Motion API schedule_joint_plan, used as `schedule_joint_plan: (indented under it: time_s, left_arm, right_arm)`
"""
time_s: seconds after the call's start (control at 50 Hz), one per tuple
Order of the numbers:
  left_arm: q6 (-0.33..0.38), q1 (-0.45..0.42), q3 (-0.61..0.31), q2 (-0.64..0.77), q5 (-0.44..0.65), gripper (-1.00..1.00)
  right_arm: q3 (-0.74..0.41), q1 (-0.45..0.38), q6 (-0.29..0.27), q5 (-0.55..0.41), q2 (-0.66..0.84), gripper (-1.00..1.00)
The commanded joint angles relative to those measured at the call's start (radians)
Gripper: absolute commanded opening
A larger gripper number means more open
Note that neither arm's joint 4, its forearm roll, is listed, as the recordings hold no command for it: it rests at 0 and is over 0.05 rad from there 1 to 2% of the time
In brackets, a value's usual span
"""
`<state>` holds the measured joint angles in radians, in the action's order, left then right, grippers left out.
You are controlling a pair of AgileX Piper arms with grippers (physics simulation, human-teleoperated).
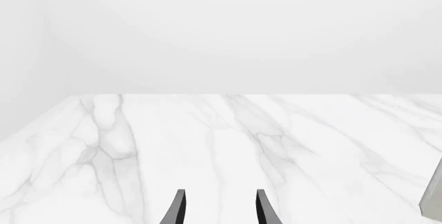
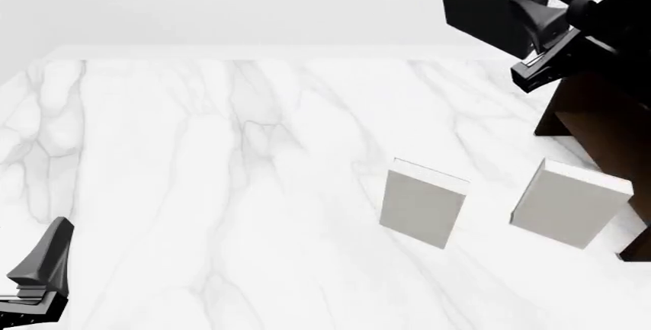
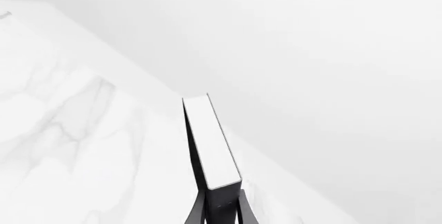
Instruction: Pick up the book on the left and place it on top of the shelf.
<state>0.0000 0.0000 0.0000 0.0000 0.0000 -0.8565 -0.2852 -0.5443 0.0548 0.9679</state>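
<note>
While the left gripper [image 1: 218,208] hangs with jaws apart and nothing between them over bare marble table [image 1: 207,146], the front view shows the right gripper [image 2: 539,48] carrying the black book [image 2: 483,2] high beside the brown shelf [image 2: 600,124]. Its wrist view shows fingers [image 3: 195,211] pinching only the book's [image 3: 210,141] lower end; such a shallow hold could let it pivot and slip.

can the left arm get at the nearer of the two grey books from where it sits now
Probably yes. The left gripper sits low at the near left of the table with open fingers, and only bare marble lies between it and the nearer grey book. It is a long sideways reach, though, so range is uncertain.
</note>
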Motion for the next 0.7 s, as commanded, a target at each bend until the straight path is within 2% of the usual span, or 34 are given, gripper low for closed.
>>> schedule_joint_plan:
  time_s: [0.02,0.4,0.7]
  left_arm:
    - [0.0,0.0,0.0,0.0,0.0,1.0]
    - [0.0,0.0,0.0,0.0,0.0,1.0]
    - [0.0,0.0,0.0,0.0,0.0,1.0]
  right_arm:
    - [-0.016,0.065,-0.023,-0.074,-0.096,-1.0]
    - [-0.052,0.155,-0.091,-0.173,-0.157,-1.0]
    - [-0.045,0.213,-0.128,-0.173,-0.169,-1.0]
